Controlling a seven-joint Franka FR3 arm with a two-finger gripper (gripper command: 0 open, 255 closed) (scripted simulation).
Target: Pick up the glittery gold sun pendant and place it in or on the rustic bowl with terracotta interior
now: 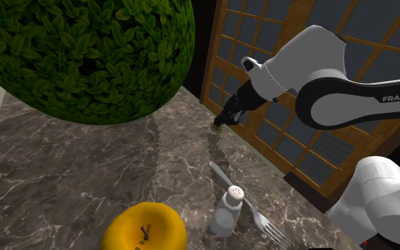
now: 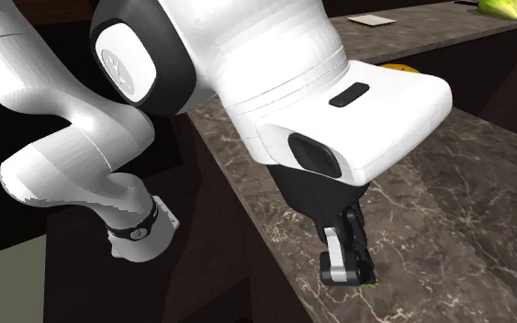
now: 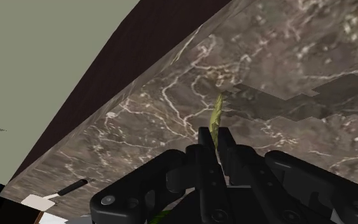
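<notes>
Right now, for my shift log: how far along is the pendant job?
Done: the black fingers clasp the thin gold sun pendant. In hand: the lift, low at the brown marble counter's edge. Left: carrying it to the bowl and releasing.

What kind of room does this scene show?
Probably a home kitchen or dining area: a dark veined marble counter holds a white shaker with a holed cap and a silver fork, beside a wood-framed lattice door.

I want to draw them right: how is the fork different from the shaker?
The fork lies flat on the marble counter; the shaker stands upright. The fork is long and thin; the shaker is short and stout. Both are pale grey and rest on the same counter.
</notes>
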